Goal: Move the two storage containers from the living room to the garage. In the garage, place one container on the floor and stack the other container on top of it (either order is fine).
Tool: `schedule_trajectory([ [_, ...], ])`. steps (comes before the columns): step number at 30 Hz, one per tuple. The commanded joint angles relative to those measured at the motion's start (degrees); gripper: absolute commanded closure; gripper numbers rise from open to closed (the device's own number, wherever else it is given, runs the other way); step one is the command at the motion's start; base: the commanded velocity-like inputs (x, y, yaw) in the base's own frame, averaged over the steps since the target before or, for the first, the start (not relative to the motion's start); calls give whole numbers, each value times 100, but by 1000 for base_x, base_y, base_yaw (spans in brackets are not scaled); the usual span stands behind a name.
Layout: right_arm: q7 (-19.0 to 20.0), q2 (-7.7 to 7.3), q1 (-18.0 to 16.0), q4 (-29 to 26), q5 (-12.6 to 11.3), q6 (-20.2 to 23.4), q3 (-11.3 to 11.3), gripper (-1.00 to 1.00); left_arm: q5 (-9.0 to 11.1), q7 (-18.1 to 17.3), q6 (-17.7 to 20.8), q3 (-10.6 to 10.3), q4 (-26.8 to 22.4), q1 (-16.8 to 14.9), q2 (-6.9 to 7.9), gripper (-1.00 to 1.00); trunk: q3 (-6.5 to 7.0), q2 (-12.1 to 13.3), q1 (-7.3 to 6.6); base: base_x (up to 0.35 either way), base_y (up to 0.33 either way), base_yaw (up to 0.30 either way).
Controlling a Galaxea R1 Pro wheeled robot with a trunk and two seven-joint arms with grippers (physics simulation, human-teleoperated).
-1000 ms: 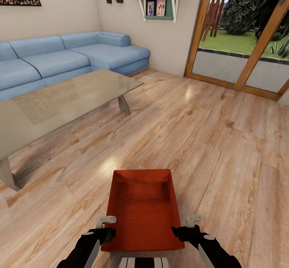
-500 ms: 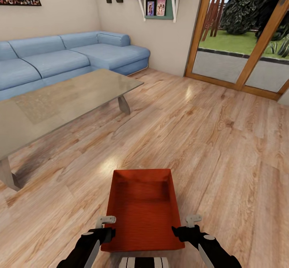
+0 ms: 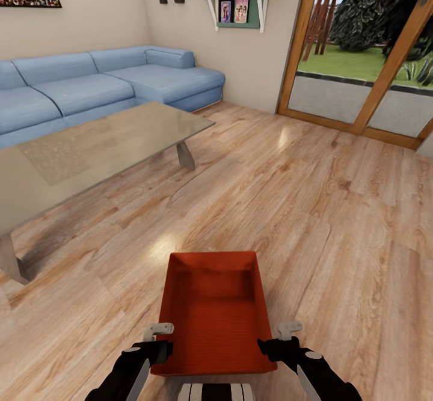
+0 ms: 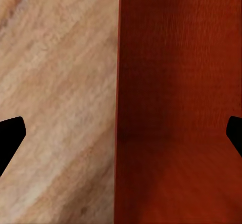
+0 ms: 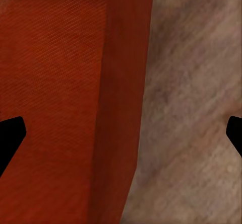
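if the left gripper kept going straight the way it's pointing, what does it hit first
Most likely the left wall of the storage container, whose rim runs between the left gripper's open fingers. Beside it lies wood floor; depth is unclear.

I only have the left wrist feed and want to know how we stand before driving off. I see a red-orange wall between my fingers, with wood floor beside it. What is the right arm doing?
Observer: The right tool mirrors the left tool. Its fingers stand wide apart astride the opposite side wall of the storage container.
Operator: Anything inside the bin?
Observer: No, the head view shows its bottom bare.
Operator: What lies ahead?
Observer: Light wood floor, with the grey low table ahead on the left and the blue sofa behind it.
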Motion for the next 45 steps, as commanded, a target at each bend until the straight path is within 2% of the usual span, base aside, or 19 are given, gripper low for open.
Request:
schedule_trajectory([
  [1, 1, -5, 0, -12, -17, 33, 23, -100, 33, 38, 28, -11, -9, -1, -2, -100, -23, -43, 21, 0, 0, 0],
  [3, 1, -4, 0, -12, -17, 33, 23, -100, 33, 37, 28, -11, -8, -1, -3, -100, -59, -123, 65, 0, 0, 0],
  [11, 2, -3, 0, -12, -18, 33, 32, -100, 33, 30, 28, -11, -11, -2, 3, -100, -59, -123, 65, 0, 0, 0],
  [14, 70, 95, 0, 58, -22, -28, 41, -100, 24, 50, -60, -8, -12, 0, -95, -100, -59, -123, 65, 0, 0, 0],
  [16, 70, 160, 0, 58, -22, -28, 41, -100, 24, 50, -60, -8, -12, 0, -99, -100, -59, -123, 65, 0, 0, 0],
  [21, 17, 174, 0, 58, -20, -26, 41, -100, 20, 48, -62, -10, -10, 1, -119, -100, -59, -123, 65, 0, 0, 0],
  [26, -5, 261, 0, 58, -9, -28, 41, -100, 49, 26, -143, -22, -8, 6, -102, -100, -59, -123, 65, 0, 0, 0],
  [45, -3, 260, 0, 58, -17, -22, 20, -100, 57, 21, -162, -27, -8, 7, -76, -100, -59, -123, 65, 0, 0, 0],
])
